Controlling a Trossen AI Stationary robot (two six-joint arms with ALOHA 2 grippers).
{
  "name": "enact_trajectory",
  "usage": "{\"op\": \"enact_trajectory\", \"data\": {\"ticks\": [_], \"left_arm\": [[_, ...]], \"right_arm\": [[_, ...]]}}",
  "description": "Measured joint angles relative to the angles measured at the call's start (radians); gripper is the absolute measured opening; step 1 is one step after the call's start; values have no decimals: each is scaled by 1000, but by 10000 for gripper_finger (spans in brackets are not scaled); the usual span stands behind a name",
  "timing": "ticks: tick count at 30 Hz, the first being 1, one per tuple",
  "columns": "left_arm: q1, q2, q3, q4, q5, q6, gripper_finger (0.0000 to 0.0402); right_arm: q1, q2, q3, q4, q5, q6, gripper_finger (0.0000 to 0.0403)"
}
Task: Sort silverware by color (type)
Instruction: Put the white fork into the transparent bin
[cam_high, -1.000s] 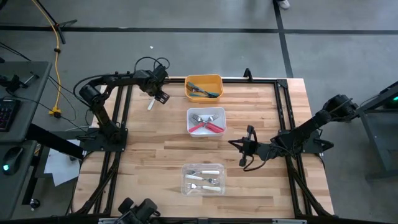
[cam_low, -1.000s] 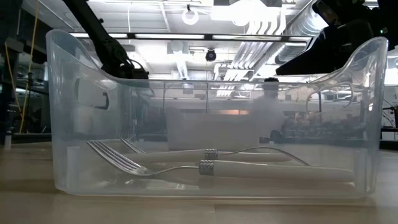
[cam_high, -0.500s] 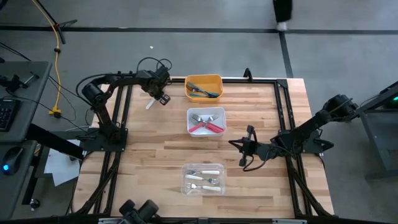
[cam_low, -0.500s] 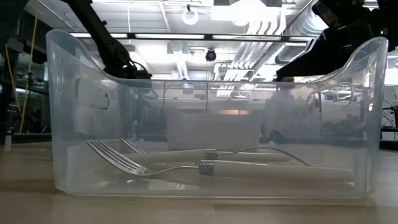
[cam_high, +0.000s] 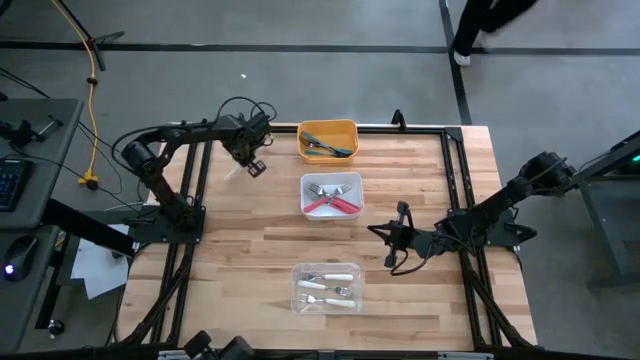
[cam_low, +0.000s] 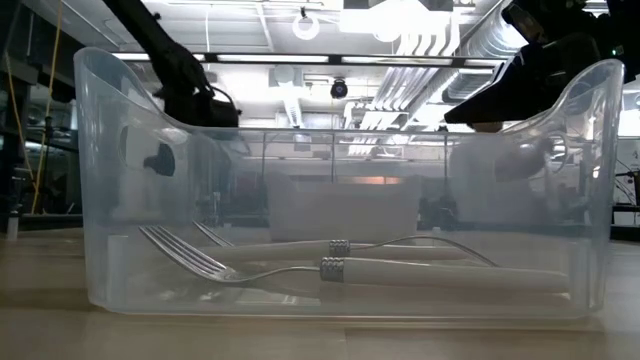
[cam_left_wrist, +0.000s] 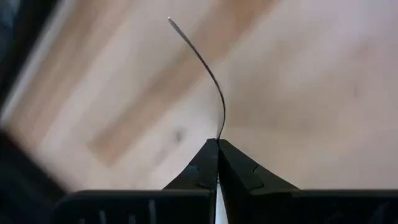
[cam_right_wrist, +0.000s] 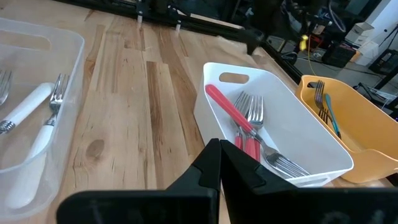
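Clear bin (cam_high: 326, 286): nearest the front edge of the table (cam_high: 240, 260); white-handled forks (cam_low: 400, 270) lay flat in it, two heads to the left and one to the right in the low view.
Right gripper (cam_high: 393, 238): hovered just right of the table's middle, between the clear bin and the white bin, fingers pressed together on nothing.
White bin (cam_high: 331, 194): mid-table, holding pink-red-handled forks (cam_right_wrist: 239, 124) lying crossed.
Left gripper (cam_high: 251, 163): over the far left part of the table, left of the orange bin; its fingers were clamped on a white-handled fork (cam_high: 236, 170), whose thin metal head (cam_left_wrist: 208, 71) curved out past the fingertips.
Orange bin (cam_high: 328, 139): farthest back, with teal-blue-handled forks (cam_high: 333, 149) inside.
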Motion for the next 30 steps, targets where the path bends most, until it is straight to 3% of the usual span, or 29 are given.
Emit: {"op": "enact_trajectory", "data": {"ticks": [3, 12, 18, 25, 30], "left_arm": [[-19, -57, -3, -72, -7, -11, 1], [-112, -253, -3, -67, -9, -70, 1], [-195, -410, -171, 139, 6, -138, 1], [-289, -569, -434, 510, 54, -237, 0], [-361, -633, -535, 730, 62, -293, 0]], "right_arm": [[0, 0, 0, 0, 0, 0, 0], [0, 0, 0, -1, 0, 0, 0], [0, 0, 0, -7, 0, 4, 0], [0, 0, 0, -6, -1, 13, 0], [-31, 0, 0, 5, -12, 49, 0]]}}
